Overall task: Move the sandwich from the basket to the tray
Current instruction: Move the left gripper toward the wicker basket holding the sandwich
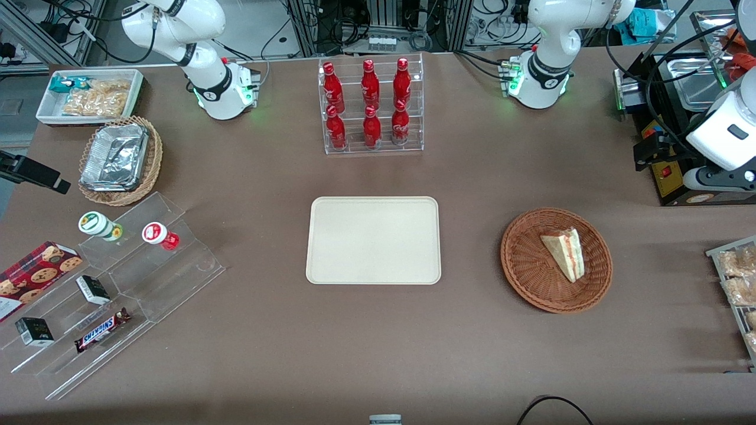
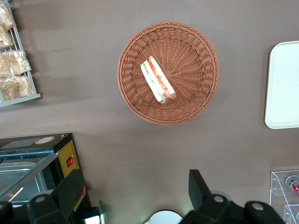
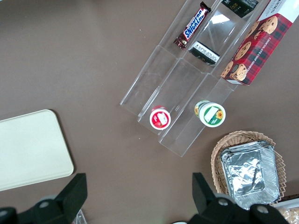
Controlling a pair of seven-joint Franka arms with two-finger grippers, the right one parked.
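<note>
while one sandwich lies in one basket, one tray bare, gripper high above table, jaws wide apart, holding nothing

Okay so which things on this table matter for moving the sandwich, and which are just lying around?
Job:
sandwich, lying in the basket
tray
gripper, open, high above the table

Lying about:
cola bottles
foil container
Snickers bar
cookie box

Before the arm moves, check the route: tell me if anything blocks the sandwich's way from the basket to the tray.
Nothing visible does. The sandwich lies in the basket, and only bare tablecloth separates it from the tray. The gripper, jaws open, hangs above the table beside the basket with nothing between.
</note>
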